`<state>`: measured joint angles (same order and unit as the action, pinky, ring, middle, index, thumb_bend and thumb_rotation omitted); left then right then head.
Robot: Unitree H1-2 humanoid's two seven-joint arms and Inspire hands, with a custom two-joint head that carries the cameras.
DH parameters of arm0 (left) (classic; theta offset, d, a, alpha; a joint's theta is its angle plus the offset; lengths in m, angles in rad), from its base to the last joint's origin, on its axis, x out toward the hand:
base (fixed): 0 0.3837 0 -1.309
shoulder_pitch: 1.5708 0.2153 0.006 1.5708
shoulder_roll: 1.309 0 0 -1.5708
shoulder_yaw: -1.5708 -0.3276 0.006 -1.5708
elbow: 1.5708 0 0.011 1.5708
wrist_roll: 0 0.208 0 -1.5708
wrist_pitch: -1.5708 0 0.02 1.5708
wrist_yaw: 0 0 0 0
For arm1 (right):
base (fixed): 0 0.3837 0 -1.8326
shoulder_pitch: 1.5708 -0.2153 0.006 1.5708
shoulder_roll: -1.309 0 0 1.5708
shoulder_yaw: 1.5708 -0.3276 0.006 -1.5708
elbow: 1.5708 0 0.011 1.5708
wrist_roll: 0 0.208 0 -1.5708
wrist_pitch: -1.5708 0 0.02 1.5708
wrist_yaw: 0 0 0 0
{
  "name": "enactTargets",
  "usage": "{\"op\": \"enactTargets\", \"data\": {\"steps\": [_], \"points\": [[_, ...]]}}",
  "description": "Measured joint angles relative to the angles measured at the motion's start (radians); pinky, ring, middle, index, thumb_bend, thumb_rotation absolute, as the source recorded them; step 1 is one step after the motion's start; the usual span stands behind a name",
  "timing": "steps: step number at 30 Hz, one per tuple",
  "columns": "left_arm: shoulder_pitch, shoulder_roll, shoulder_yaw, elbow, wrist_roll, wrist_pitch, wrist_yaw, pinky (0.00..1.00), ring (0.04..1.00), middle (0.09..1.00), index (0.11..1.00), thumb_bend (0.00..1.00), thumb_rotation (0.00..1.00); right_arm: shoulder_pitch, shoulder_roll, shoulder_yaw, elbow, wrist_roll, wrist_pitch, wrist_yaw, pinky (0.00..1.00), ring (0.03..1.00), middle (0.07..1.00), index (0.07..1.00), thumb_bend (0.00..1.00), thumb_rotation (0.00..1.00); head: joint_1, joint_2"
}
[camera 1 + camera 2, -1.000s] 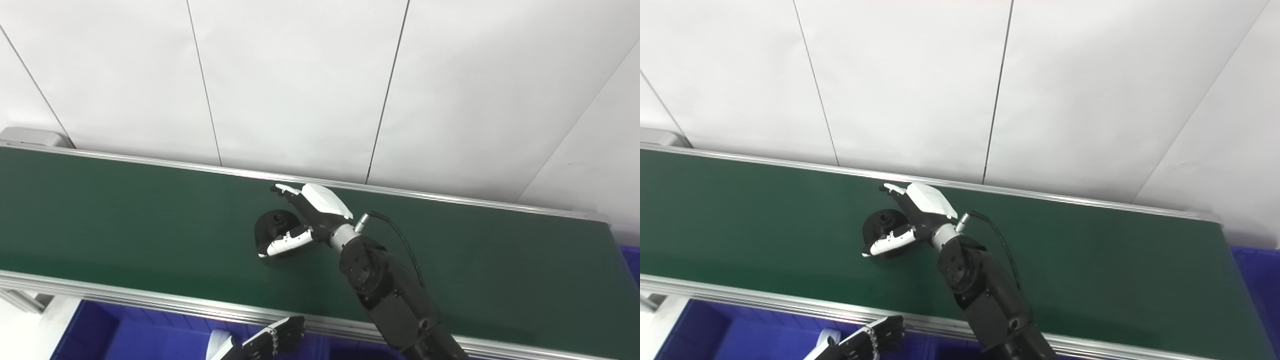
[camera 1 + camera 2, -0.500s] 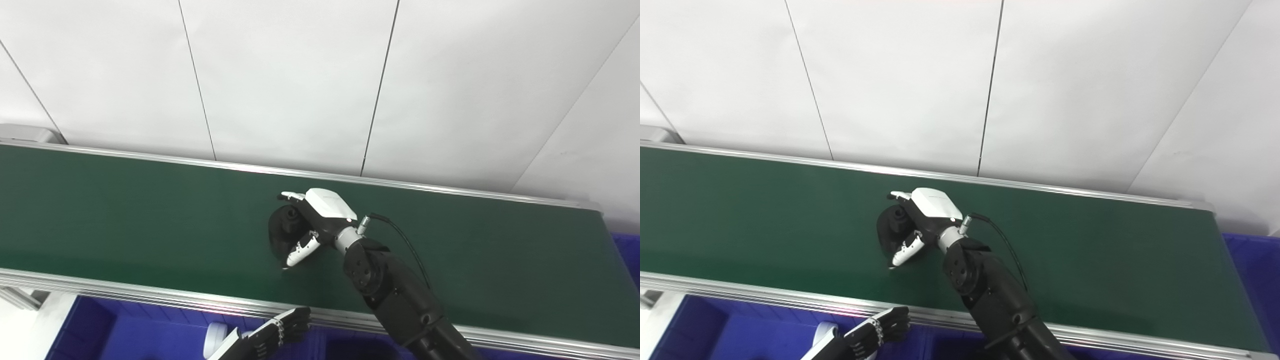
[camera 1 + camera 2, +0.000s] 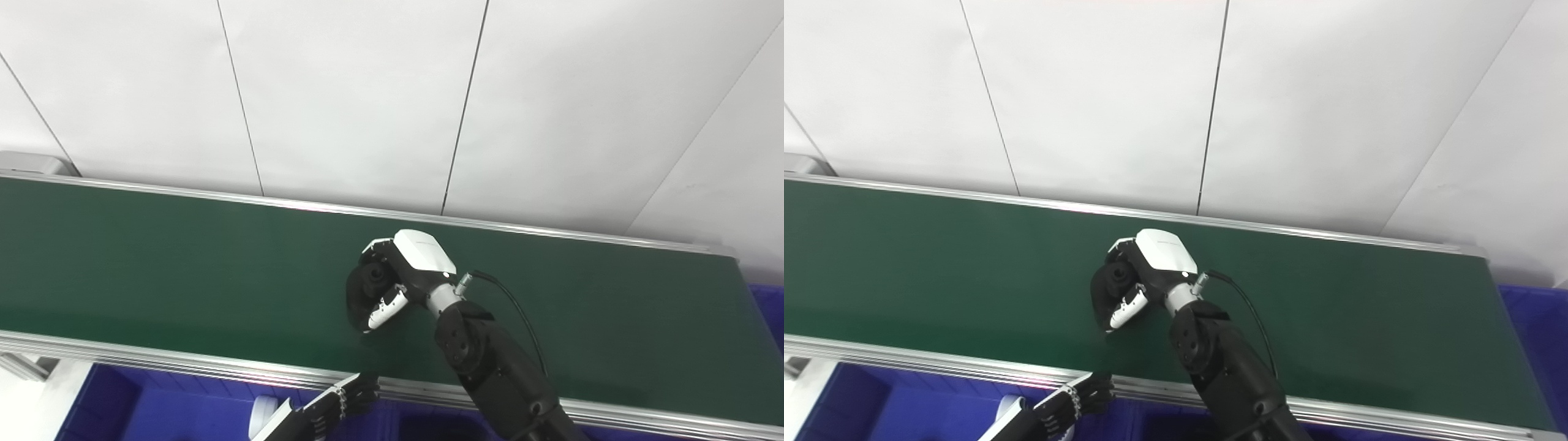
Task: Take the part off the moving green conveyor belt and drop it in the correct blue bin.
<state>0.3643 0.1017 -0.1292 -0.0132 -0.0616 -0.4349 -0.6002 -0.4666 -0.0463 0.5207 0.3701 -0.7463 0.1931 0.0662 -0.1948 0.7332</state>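
A black round part (image 3: pixel 361 288) with a raised hub is tilted up on edge over the green conveyor belt (image 3: pixel 153 257), near its middle. My right hand (image 3: pixel 401 272) is shut on the part, fingers curled over its far rim and the thumb pressed on its near side; it also shows in the right eye view (image 3: pixel 1145 269). My left hand (image 3: pixel 331 407) hangs low below the belt's near rail, fingers loosely curled, holding nothing I can see.
Blue bins lie below the belt's near rail (image 3: pixel 165 410) and past its right end (image 3: pixel 768 309). A white object (image 3: pixel 262 413) sits in the near bin. A white panelled wall stands behind the belt.
My right hand has closed around the part, tipped it up on edge and shifted right along the belt. The left hand has moved slightly toward the belt.
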Motion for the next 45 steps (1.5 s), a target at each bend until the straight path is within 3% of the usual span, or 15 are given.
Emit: {"op": "enactTargets", "data": {"steps": [7, 8, 9, 10, 12, 17, 19, 22, 24, 25, 27, 31, 35, 41, 45], "points": [[0.001, -0.005, 0.001, 0.001, -0.022, 0.000, 0.001, 0.85, 0.884, 0.910, 0.908, 0.79, 0.54, 0.081, 0.003, -0.015, -0.098, 0.001, -0.001, -0.045, 0.33, 0.419, 0.533, 0.535, 0.49, 0.00, -0.012, 0.017], [0.001, -0.006, 0.000, 0.000, -0.022, 0.000, 0.001, 0.86, 0.885, 0.909, 0.908, 0.79, 0.55, 0.098, 0.001, -0.024, -0.133, 0.004, -0.001, -0.044, 0.34, 0.408, 0.520, 0.544, 0.49, 0.00, -0.026, 0.055], [0.002, -0.008, 0.000, -0.004, -0.022, 0.000, 0.003, 0.86, 0.887, 0.908, 0.908, 0.79, 0.56, 0.118, -0.002, -0.031, -0.181, 0.007, -0.001, -0.044, 0.32, 0.393, 0.507, 0.558, 0.49, 0.00, -0.029, 0.084], [0.005, -0.009, 0.000, -0.009, -0.022, 0.000, 0.012, 0.87, 0.892, 0.905, 0.908, 0.79, 0.57, 0.145, -0.007, -0.041, -0.254, 0.016, -0.001, -0.042, 0.25, 0.416, 0.471, 0.547, 0.50, 0.00, -0.029, 0.084], [0.009, -0.010, -0.001, -0.017, -0.022, 0.000, 0.024, 0.88, 0.895, 0.904, 0.907, 0.79, 0.57, 0.188, -0.017, -0.058, -0.380, 0.025, 0.001, -0.019, 0.21, 0.433, 0.450, 0.539, 0.51, 0.00, -0.025, 0.101], [0.010, -0.010, -0.015, -0.054, -0.021, 0.000, 0.054, 0.86, 0.883, 0.900, 0.903, 0.76, 0.55, 0.310, -0.055, -0.130, -0.674, 0.078, 0.024, 0.057, 0.22, 0.446, 0.431, 0.534, 0.51, 0.00, 0.014, 0.166], [0.006, -0.010, -0.024, -0.065, -0.019, 0.000, 0.071, 0.87, 0.884, 0.900, 0.903, 0.76, 0.55, 0.381, -0.072, -0.168, -0.776, 0.107, 0.036, 0.082, 0.22, 0.447, 0.433, 0.532, 0.51, 0.00, 0.014, 0.166], [0.006, -0.009, -0.040, -0.081, -0.021, 0.000, 0.089, 0.88, 0.891, 0.901, 0.904, 0.75, 0.54, 0.472, -0.103, -0.198, -0.868, 0.120, 0.044, 0.114, 0.26, 0.450, 0.455, 0.522, 0.51, 0.00, 0.031, 0.187], [0.002, -0.008, -0.055, -0.081, -0.021, 0.000, 0.097, 0.88, 0.898, 0.905, 0.904, 0.75, 0.54, 0.518, -0.116, -0.215, -0.916, 0.123, 0.056, 0.139, 0.29, 0.380, 0.475, 0.548, 0.51, 0.00, 0.046, 0.210], [-0.002, -0.007, -0.063, -0.085, -0.022, 0.000, 0.100, 0.87, 0.898, 0.906, 0.902, 0.75, 0.54, 0.550, -0.127, -0.224, -0.950, 0.125, 0.059, 0.149, 0.26, 0.419, 0.451, 0.536, 0.51, 0.00, 0.049, 0.219], [0.001, -0.007, -0.068, -0.100, -0.023, 0.000, 0.115, 0.86, 0.893, 0.906, 0.902, 0.74, 0.53, 0.619, -0.148, -0.234, -1.013, 0.136, 0.058, 0.154, 0.27, 0.377, 0.473, 0.546, 0.50, 0.00, 0.046, 0.227], [0.001, 0.000, -0.080, -0.108, -0.036, 0.001, 0.131, 0.86, 0.889, 0.904, 0.900, 0.74, 0.52, 0.743, -0.201, -0.270, -1.030, 0.144, 0.055, 0.157, 0.20, 0.388, 0.502, 0.496, 0.51, 0.00, 0.044, 0.229], [0.002, 0.008, -0.083, -0.108, -0.044, 0.002, 0.154, 0.85, 0.881, 0.899, 0.897, 0.75, 0.51, 0.837, -0.245, -0.303, -1.031, 0.156, 0.042, 0.157, 0.22, 0.441, 0.484, 0.490, 0.52, 0.00, 0.043, 0.229], [0.005, 0.025, -0.100, -0.114, -0.046, 0.015, 0.172, 0.85, 0.884, 0.902, 0.899, 0.77, 0.52, 0.902, -0.308, -0.338, -1.027, 0.153, 0.010, 0.156, 0.22, 0.445, 0.483, 0.490, 0.52, 0.00, 0.034, 0.229], [0.005, 0.025, -0.103, -0.111, -0.058, 0.015, 0.176, 0.85, 0.879, 0.898, 0.895, 0.77, 0.52, 0.940, -0.363, -0.337, -0.987, 0.109, -0.018, 0.163, 0.22, 0.445, 0.426, 0.533, 0.51, 0.00, 0.043, 0.226]]}}
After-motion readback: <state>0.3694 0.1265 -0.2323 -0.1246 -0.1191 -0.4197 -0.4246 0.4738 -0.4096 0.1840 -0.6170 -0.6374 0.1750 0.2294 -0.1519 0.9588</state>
